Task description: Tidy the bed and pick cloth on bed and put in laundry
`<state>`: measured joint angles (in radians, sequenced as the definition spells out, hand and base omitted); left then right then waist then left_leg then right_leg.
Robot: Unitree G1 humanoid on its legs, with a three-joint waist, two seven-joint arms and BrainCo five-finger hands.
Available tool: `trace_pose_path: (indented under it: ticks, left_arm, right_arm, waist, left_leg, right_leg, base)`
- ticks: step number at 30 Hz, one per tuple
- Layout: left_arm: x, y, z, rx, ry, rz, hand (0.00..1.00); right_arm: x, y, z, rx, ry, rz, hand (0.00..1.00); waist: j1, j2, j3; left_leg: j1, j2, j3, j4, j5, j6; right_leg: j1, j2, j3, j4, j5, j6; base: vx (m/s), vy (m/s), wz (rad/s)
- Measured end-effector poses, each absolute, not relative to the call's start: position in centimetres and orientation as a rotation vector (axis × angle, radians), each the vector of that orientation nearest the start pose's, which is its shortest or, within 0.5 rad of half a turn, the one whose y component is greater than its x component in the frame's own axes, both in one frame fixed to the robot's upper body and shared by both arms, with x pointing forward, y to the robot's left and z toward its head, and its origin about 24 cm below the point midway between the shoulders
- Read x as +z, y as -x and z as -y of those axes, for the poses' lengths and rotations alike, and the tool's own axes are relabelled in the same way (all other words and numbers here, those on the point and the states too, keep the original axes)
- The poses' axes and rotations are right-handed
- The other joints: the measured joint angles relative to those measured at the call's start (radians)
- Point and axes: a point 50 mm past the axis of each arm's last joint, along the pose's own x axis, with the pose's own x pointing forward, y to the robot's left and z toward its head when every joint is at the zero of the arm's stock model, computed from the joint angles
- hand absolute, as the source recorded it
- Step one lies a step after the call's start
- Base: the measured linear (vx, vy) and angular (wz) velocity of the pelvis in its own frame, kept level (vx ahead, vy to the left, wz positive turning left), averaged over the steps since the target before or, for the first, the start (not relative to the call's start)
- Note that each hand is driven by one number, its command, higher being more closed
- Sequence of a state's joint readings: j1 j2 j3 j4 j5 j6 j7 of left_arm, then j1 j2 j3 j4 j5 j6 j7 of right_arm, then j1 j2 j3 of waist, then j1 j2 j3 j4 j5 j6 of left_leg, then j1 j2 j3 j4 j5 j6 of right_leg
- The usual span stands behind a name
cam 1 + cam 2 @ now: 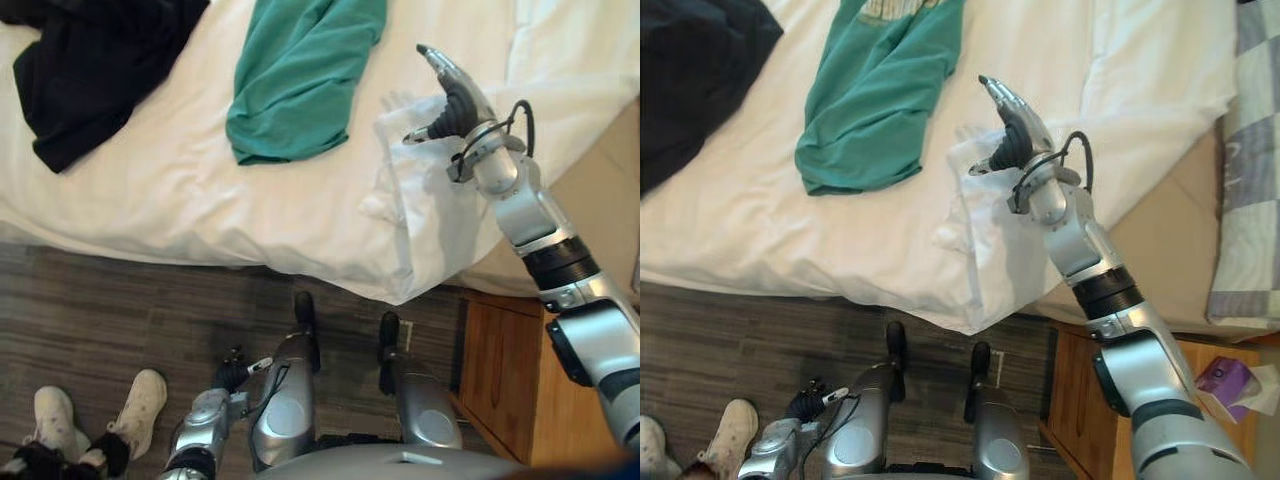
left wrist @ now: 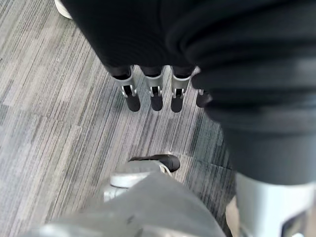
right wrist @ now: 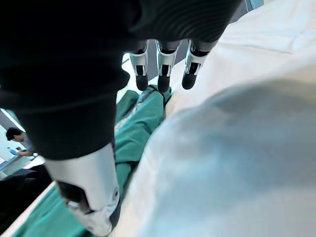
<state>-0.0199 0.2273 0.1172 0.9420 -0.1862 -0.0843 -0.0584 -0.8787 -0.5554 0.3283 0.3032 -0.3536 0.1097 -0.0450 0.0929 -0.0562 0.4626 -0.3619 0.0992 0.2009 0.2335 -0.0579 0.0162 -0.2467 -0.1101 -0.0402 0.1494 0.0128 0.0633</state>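
Right hand (image 1: 455, 100), raised over a rumpled fold of the white duvet (image 1: 180, 190) at the bed's near corner. My fingers (image 3: 163, 69) are straight and side by side with the thumb held apart, and they pinch nothing. Left hand (image 1: 232, 374), low beside the wood-look floor (image 2: 44, 128), has its fingers (image 2: 155, 94) relaxed and empty.

The green T-shirt (image 1: 300, 80) lies crumpled on the duvet, near my right hand on its left side. The black garment (image 1: 90, 70) is well apart, at the far left of the bed.

Both cloths look light, soft and limp. I expect them to sag and trail when lifted, not to slide. The best hold, as I judge it, is the bunched near hem of the T-shirt, closing on a thick fold and taking care not to catch the duvet beneath.
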Motion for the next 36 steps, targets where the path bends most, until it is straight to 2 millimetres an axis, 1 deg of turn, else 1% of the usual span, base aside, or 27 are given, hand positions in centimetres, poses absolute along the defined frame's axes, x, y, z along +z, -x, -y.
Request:
trace_pose_path:
  ticks: [3,4,7,9,10,11,13,15,17,19,20,21,22,23,25,26,27,28,30,31,32,33,35,36]
  left_arm:
    - [-11.6,-17.0,-24.8,0.221,0.016,-0.771,0.00]
    - [-11.6,-17.1,-24.7,0.204,-0.001,-0.775,0.00]
    - [-11.6,-17.3,-24.4,0.174,-0.020,-0.775,0.00]
    - [-11.3,-17.9,-24.2,0.166,-0.006,-0.759,0.00]
    - [-11.3,-18.0,-24.2,0.169,0.003,-0.759,0.00]
    - [-11.3,-18.0,-24.2,0.171,0.008,-0.756,0.00]
    - [-11.2,-18.1,-24.2,0.166,0.004,-0.756,0.00]
    - [-11.2,-18.1,-24.0,0.152,-0.007,-0.758,0.00]
    - [-11.2,-18.2,-24.0,0.145,-0.012,-0.756,0.00]
    - [-11.0,-18.3,-23.9,0.141,-0.012,-0.742,0.00]
    - [-10.9,-18.4,-23.9,0.139,-0.012,-0.736,0.00]
    - [-10.8,-18.5,-23.9,0.138,-0.013,-0.732,0.00]
    - [-10.8,-18.3,-24.1,0.141,-0.016,-0.734,0.00]
    - [-10.9,-18.1,-24.1,0.142,-0.019,-0.738,0.00]
    - [-11.4,-17.0,-24.1,0.142,-0.022,-0.771,0.00]
    - [-11.6,-16.7,-24.0,0.141,-0.024,-0.780,0.00]
    - [-11.9,-16.0,-23.9,0.143,-0.019,-0.801,0.00]
    - [-12.3,-15.3,-23.7,0.142,-0.015,-0.828,0.00]
    - [-12.8,-14.6,-23.4,0.137,-0.016,-0.860,0.00]
    - [-13.1,-14.0,-23.1,0.136,-0.011,-0.879,0.00]
    - [-13.3,-13.6,-22.9,0.139,-0.001,-0.891,0.00]
    - [-13.5,-13.2,-22.7,0.139,0.008,-0.904,0.00]
    - [-14.2,-11.9,-21.9,0.139,0.041,-0.947,0.00]
    - [-14.3,-11.7,-21.8,0.140,0.048,-0.954,0.00]
  right_arm:
    - [23.5,-37.8,16.7,-0.027,1.053,0.385,0.00]
    - [23.4,-38.0,17.0,-0.027,1.059,0.361,1.00]
    - [22.6,-38.3,17.7,-0.011,1.083,0.290,1.00]
    - [22.7,-38.3,18.9,-0.032,1.138,0.261,1.00]
    - [22.8,-38.3,19.3,-0.045,1.151,0.259,1.00]
    - [22.8,-38.3,19.6,-0.051,1.154,0.257,1.00]
    - [22.6,-38.3,20.1,-0.064,1.127,0.257,1.00]
    - [22.2,-38.1,20.4,-0.081,1.081,0.265,1.00]
    - [21.5,-37.5,20.9,-0.106,1.025,0.281,1.00]
    - [20.1,-36.2,22.0,-0.149,0.947,0.291,1.00]
    - [19.7,-35.8,22.3,-0.160,0.938,0.290,1.00]
    - [18.9,-35.1,22.9,-0.183,0.911,0.285,1.00]
    - [18.1,-34.5,23.1,-0.206,0.851,0.278,1.00]
    - [17.6,-34.2,23.2,-0.221,0.827,0.275,1.00]
    - [15.2,-32.6,24.3,-0.278,0.745,0.224,1.00]
    - [14.6,-32.1,24.8,-0.303,0.721,0.207,1.00]
    - [13.2,-30.9,25.7,-0.358,0.669,0.168,0.00]
    - [12.0,-29.7,26.8,-0.417,0.619,0.135,0.00]
    - [10.6,-28.3,28.2,-0.485,0.566,0.087,0.00]
    - [9.5,-27.2,29.0,-0.548,0.502,0.057,0.00]
    - [8.7,-26.3,29.5,-0.598,0.439,0.037,0.00]
    - [7.9,-25.4,30.0,-0.650,0.348,0.025,0.00]
    - [5.8,-23.4,31.1,-0.766,0.059,-0.001,0.00]
    - [5.3,-22.9,31.3,-0.793,-0.003,-0.007,0.00]
  waist:
    - [0.003,0.006,0.004]
    - [0.004,0.007,0.005]
    - [0.003,0.012,0.008]
    - [0.004,0.014,0.009]
    - [0.003,0.014,0.009]
    - [0.003,0.015,0.009]
    - [0.002,0.015,0.009]
    - [0.002,0.015,0.009]
    - [0.002,0.013,0.008]
    - [0.001,0.009,0.006]
    - [-0.001,0.008,0.005]
    - [-0.011,0.005,0.002]
    - [-0.023,-0.004,-0.005]
    - [-0.028,-0.012,-0.012]
    - [-0.054,-0.035,-0.059]
    - [-0.059,-0.038,-0.070]
    - [-0.074,-0.043,-0.105]
    - [-0.085,-0.044,-0.137]
    - [-0.100,-0.043,-0.166]
    - [-0.111,-0.042,-0.194]
    - [-0.113,-0.042,-0.212]
    - [-0.117,-0.040,-0.228]
    - [-0.137,-0.027,-0.274]
    - [-0.139,-0.023,-0.277]
  left_leg:
    - [-0.044,0.000,-0.002,0.026,-0.004,0.002]
    - [-0.054,0.000,0.000,0.032,-0.005,0.002]
    - [-0.073,-0.005,0.003,0.045,-0.005,0.003]
    - [-0.080,-0.015,0.003,0.049,-0.003,0.006]
    - [-0.080,-0.020,0.003,0.051,-0.003,0.007]
    - [-0.079,-0.021,0.002,0.051,-0.003,0.007]
    - [-0.080,-0.021,0.003,0.052,-0.001,0.005]
    - [-0.079,-0.017,0.003,0.051,0.001,0.002]
    - [-0.078,-0.013,0.003,0.051,0.002,0.001]
    - [-0.057,-0.012,0.010,0.046,0.000,-0.002]
    - [-0.049,-0.012,0.012,0.045,-0.001,-0.004]
    - [-0.030,-0.014,0.018,0.037,-0.003,-0.004]
    - [-0.007,-0.014,0.030,0.020,-0.003,-0.005]
    - [0.005,-0.014,0.040,0.010,-0.003,-0.005]
    - [0.042,-0.014,0.065,-0.022,-0.004,-0.006]
    - [0.056,-0.014,0.068,-0.030,-0.005,-0.007]
    - [0.077,-0.014,0.075,-0.050,-0.004,-0.008]
    - [0.099,-0.013,0.085,-0.065,-0.003,-0.010]
    - [0.138,-0.014,0.095,-0.086,-0.002,-0.011]
    - [0.161,-0.015,0.102,-0.106,0.002,-0.015]
    - [0.180,-0.017,0.112,-0.124,0.007,-0.016]
    - [0.199,-0.021,0.117,-0.142,0.013,-0.017]
    - [0.228,-0.035,0.121,-0.201,0.043,-0.017]
    - [0.239,-0.039,0.123,-0.215,0.051,-0.018]
  right_leg:
    - [-0.044,0.000,0.000,0.023,-0.005,-0.006]
    - [-0.058,-0.001,0.000,0.034,-0.010,-0.013]
    - [-0.077,-0.005,0.002,0.046,-0.028,-0.025]
    - [-0.081,-0.017,0.002,0.052,-0.057,-0.016]
    - [-0.082,-0.021,0.002,0.057,-0.070,-0.007]
    - [-0.081,-0.021,0.002,0.058,-0.076,-0.007]
    - [-0.077,-0.021,0.003,0.058,-0.093,-0.004]
    - [-0.077,-0.017,0.003,0.057,-0.095,-0.005]
    - [-0.072,-0.013,0.004,0.049,-0.094,-0.005]
    - [-0.044,-0.011,0.015,0.023,-0.084,0.004]
    - [-0.036,-0.011,0.019,0.019,-0.082,0.004]
    - [-0.019,-0.012,0.030,0.010,-0.079,0.003]
    - [-0.007,-0.012,0.039,0.001,-0.069,-0.001]
    - [-0.004,-0.011,0.049,-0.003,-0.065,-0.003]
    - [0.008,-0.011,0.066,-0.017,-0.050,0.001]
    - [0.018,-0.009,0.075,-0.021,-0.046,0.000]
    - [0.028,-0.006,0.088,-0.030,-0.035,-0.001]
    - [0.035,-0.006,0.089,-0.030,-0.026,0.013]
    - [0.057,-0.007,0.091,-0.030,-0.025,0.016]
    - [0.067,-0.007,0.094,-0.030,-0.024,0.016]
    - [0.074,-0.008,0.096,-0.030,-0.024,0.016]
    - [0.081,-0.009,0.096,-0.030,-0.025,0.016]
    - [0.086,-0.014,0.096,-0.041,-0.025,0.017]
    - [0.093,-0.016,0.096,-0.046,-0.025,0.017]
  base:
    - [0.00,0.045,0.00]
    - [0.00,0.000,0.00]
    - [-0.03,0.011,-0.03]
    - [-0.05,-0.037,0.05]
    - [-0.07,-0.049,0.07]
    - [-0.06,-0.042,0.04]
    - [-0.04,-0.040,0.06]
    - [-0.03,-0.046,0.02]
    - [0.01,-0.033,0.00]
    - [0.06,-0.012,-0.06]
    - [0.10,0.009,-0.12]
    - [0.10,0.017,-0.17]
    - [0.08,0.019,-0.24]
    - [0.08,0.014,-0.35]
    - [0.09,0.005,-0.37]
    - [0.10,0.007,-0.32]
    - [0.09,0.016,-0.27]
    - [0.11,0.028,-0.28]
    - [0.08,0.020,-0.19]
    - [0.04,0.008,-0.20]
    - [0.03,0.010,-0.23]
    - [0.01,0.012,-0.20]
    - [-0.01,0.007,-0.07]
    - [-0.03,0.000,-0.04]
